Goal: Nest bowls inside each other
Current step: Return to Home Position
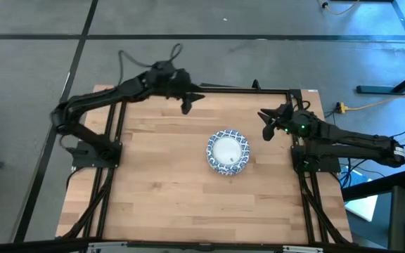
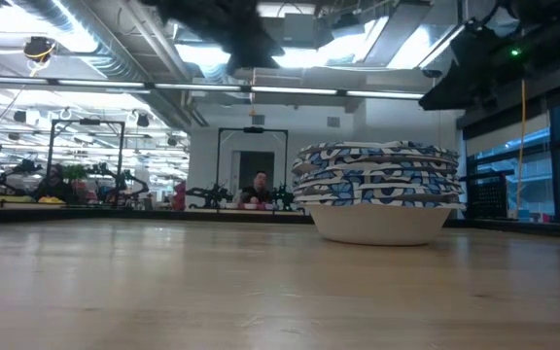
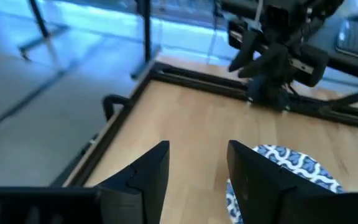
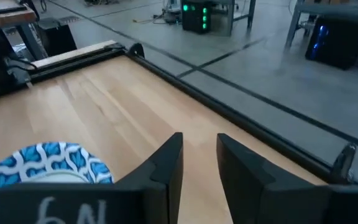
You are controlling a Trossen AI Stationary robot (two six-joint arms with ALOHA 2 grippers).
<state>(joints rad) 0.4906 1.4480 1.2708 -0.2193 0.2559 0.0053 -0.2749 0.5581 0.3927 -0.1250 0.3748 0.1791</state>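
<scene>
Blue-rimmed bowls [image 1: 228, 152] nested, mouths up, left tool [image 1: 186, 107], right tool [image 1: 266, 124] apart

Bowls [image 1: 228, 151]: blue-and-white rims, nested in one upright stack, mid-table.

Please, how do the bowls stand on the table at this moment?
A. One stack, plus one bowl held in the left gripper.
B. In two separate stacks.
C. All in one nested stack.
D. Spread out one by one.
C: the low view shows the bowls as one nested pile on the table, and the left gripper and the right gripper are both open and empty.
</scene>
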